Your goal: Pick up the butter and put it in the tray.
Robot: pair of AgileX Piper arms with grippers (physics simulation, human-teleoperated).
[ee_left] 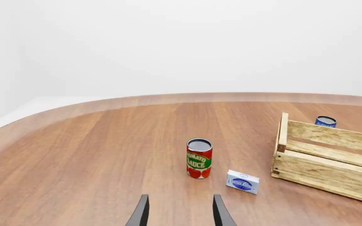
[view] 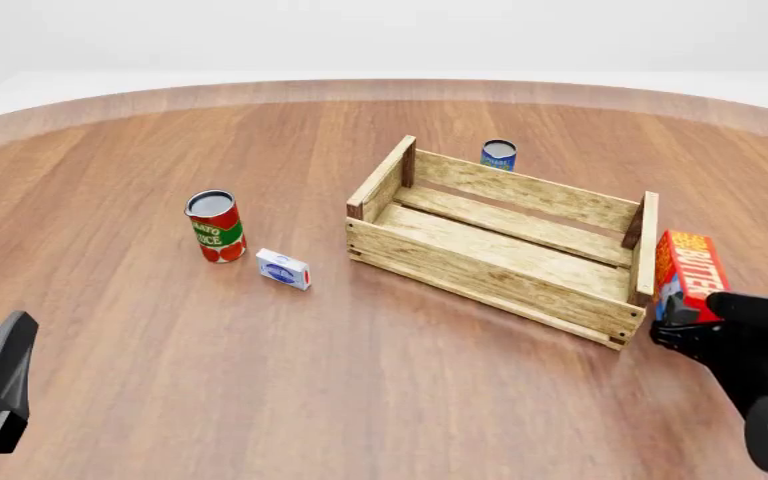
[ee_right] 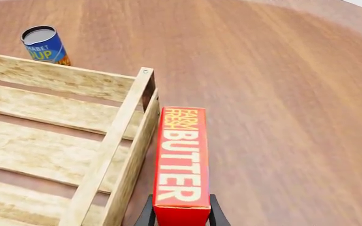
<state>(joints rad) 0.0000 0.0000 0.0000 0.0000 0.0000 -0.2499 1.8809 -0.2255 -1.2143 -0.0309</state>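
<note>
Front view: red rectangular butter carton (view: 688, 272) lying flat just outside the right end of the light wooden slatted tray (view: 491, 262); right gripper (ee_right: 180, 214) fingers clamped on its near end; left gripper (ee_left: 179, 211) fingers spread, empty, above brown wooden table (view: 357, 380); red tomato sauce can (view: 213, 226) left of tray.

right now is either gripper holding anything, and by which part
The right gripper grips the butter across its near end, beside the tray. The left gripper is open, holding nothing.

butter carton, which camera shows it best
The right wrist view: the butter is in the middle of the frame, label readable, with the right gripper around its near end. The front view shows it small beside the tray. The left wrist view misses it.
</note>
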